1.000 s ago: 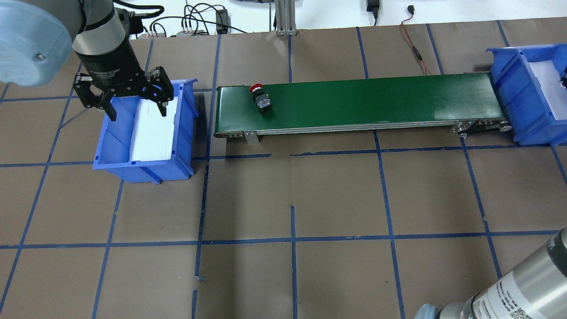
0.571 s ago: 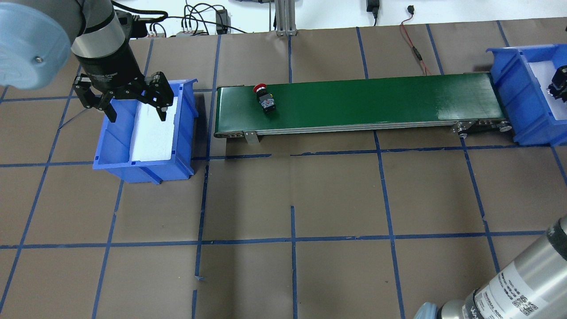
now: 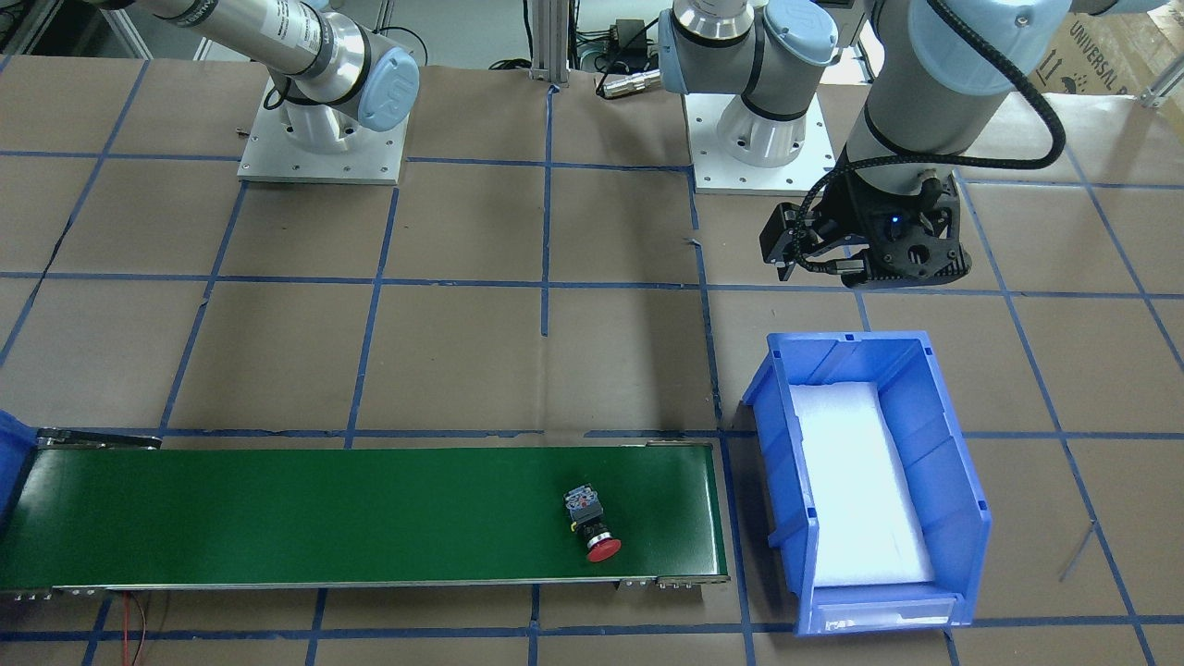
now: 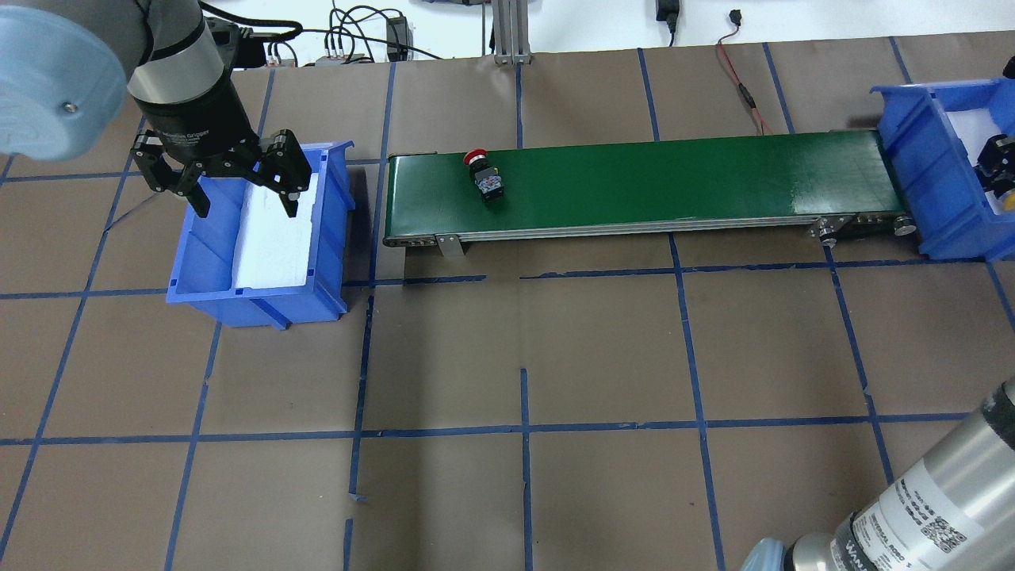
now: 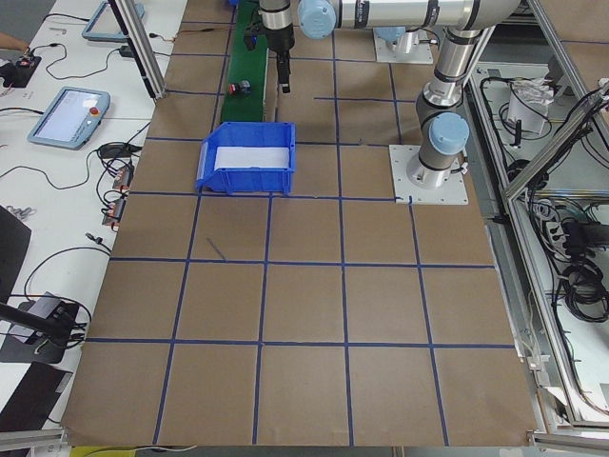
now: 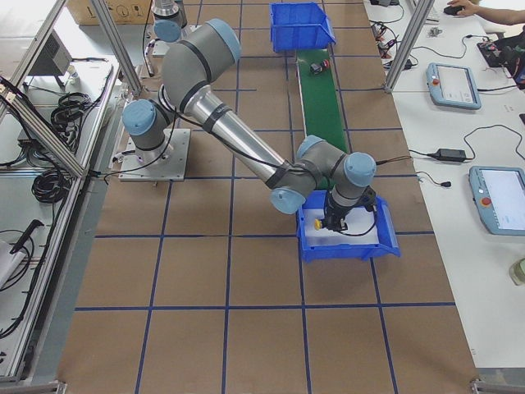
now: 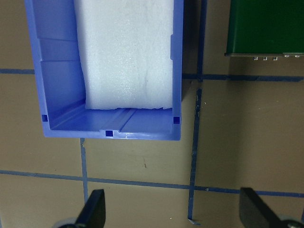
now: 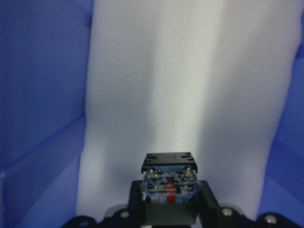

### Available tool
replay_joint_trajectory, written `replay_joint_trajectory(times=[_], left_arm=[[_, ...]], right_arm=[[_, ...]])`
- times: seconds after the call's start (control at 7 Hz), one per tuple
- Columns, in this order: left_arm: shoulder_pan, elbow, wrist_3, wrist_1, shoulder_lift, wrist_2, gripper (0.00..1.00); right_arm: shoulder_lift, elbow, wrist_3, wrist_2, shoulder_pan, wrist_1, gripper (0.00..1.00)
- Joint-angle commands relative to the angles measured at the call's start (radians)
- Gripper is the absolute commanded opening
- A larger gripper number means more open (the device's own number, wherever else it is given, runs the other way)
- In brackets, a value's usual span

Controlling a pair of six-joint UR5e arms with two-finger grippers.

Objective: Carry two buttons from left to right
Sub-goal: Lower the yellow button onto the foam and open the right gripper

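Observation:
The red-capped button (image 4: 485, 176) lies on its side on the green conveyor belt (image 4: 674, 174) near its left end; it also shows in the front view (image 3: 592, 524). My left gripper (image 4: 238, 198) hangs open and empty over the left blue bin (image 4: 262, 305); the left wrist view shows its gripper (image 7: 173, 213) spread wide. My right gripper (image 8: 170, 204) is shut on the yellow button (image 8: 168, 183), its grey-blue contact block facing the camera, above the white foam (image 8: 190, 95) of the right blue bin (image 4: 912, 159). The yellow cap (image 6: 318, 223) shows in the right side view.
The left bin (image 3: 786, 481) holds only white foam (image 7: 123, 52). The belt's right end meets the right bin (image 6: 349, 246). Brown paper with blue tape lines covers the table (image 4: 523, 357). Cables (image 4: 737, 79) lie behind the belt.
The red button has travelled a little to the right on the belt. My right gripper with the yellow button has moved into view over the right bin. The left gripper has hardly moved.

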Motion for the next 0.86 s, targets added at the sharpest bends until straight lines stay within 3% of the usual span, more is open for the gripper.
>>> replay_joint_trajectory(times=[0.0, 0.14, 0.29, 0.71], left_arm=[[0.000, 0.000, 0.009, 0.002, 0.000, -0.003, 1.00], [0.003, 0.000, 0.009, 0.001, 0.000, -0.003, 1.00], [0.003, 0.000, 0.009, 0.001, 0.000, -0.003, 1.00], [0.003, -0.001, 0.009, -0.001, 0.000, -0.001, 1.00]], right_arm=[[0.014, -0.001, 0.000, 0.003, -0.002, -0.003, 0.09], [0.017, 0.001, 0.000, 0.003, -0.002, -0.003, 0.47], [0.019, -0.004, 0.000, 0.003, -0.002, -0.001, 0.73], [0.017, -0.013, 0.000, 0.003, -0.003, 0.002, 0.76]])
